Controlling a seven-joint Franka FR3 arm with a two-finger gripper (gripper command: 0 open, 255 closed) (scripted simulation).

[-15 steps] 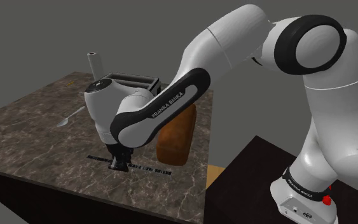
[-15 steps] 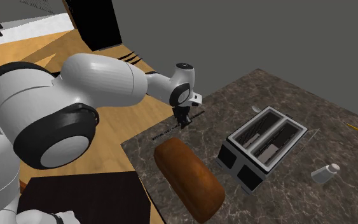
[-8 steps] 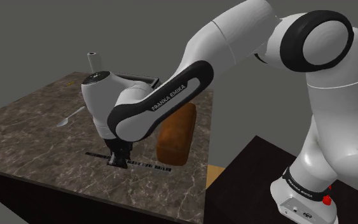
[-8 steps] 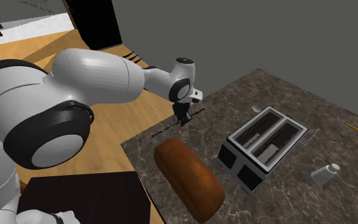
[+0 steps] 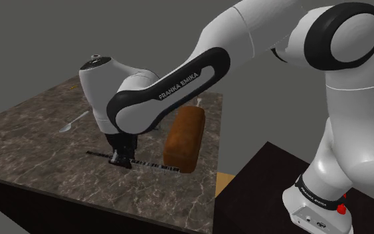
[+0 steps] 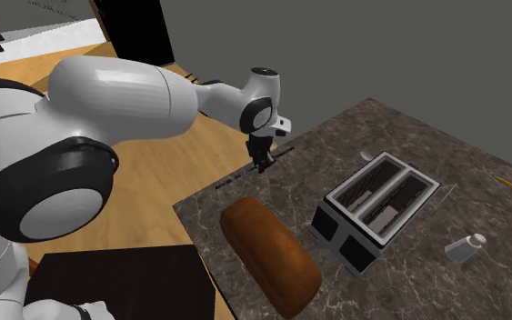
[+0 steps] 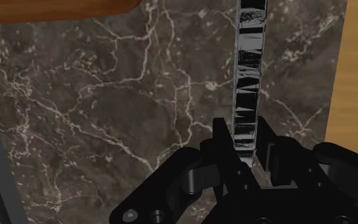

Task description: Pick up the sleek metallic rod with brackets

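The rod [image 5: 153, 165] is a thin, dark, glossy bar with banded reflections. It hangs level, a little above the marble counter [image 5: 32, 133] near the counter's front edge. My black gripper [image 5: 117, 158] is shut on it, closer to the end on the shoulder view's left. In the second exterior view the gripper [image 6: 263, 165] holds the rod [image 6: 235, 180] near the counter's edge, and the whole rod is still over the marble. The wrist view has the rod [image 7: 248, 70] running straight out from between the fingers [image 7: 225, 140] of the gripper [image 7: 246, 145].
A brown bread loaf [image 5: 184, 138] lies close beside the rod. A toaster [image 6: 378, 207] stands beyond the loaf [image 6: 270, 255]. A spoon [image 5: 72, 121] and a small shaker [image 6: 463, 247] lie farther off. The dark stand [image 5: 265, 193] is at the lower right.
The gripper has risen with the rod clasped in it, lifting the rod off the counter. The arm's elbow has swung higher.
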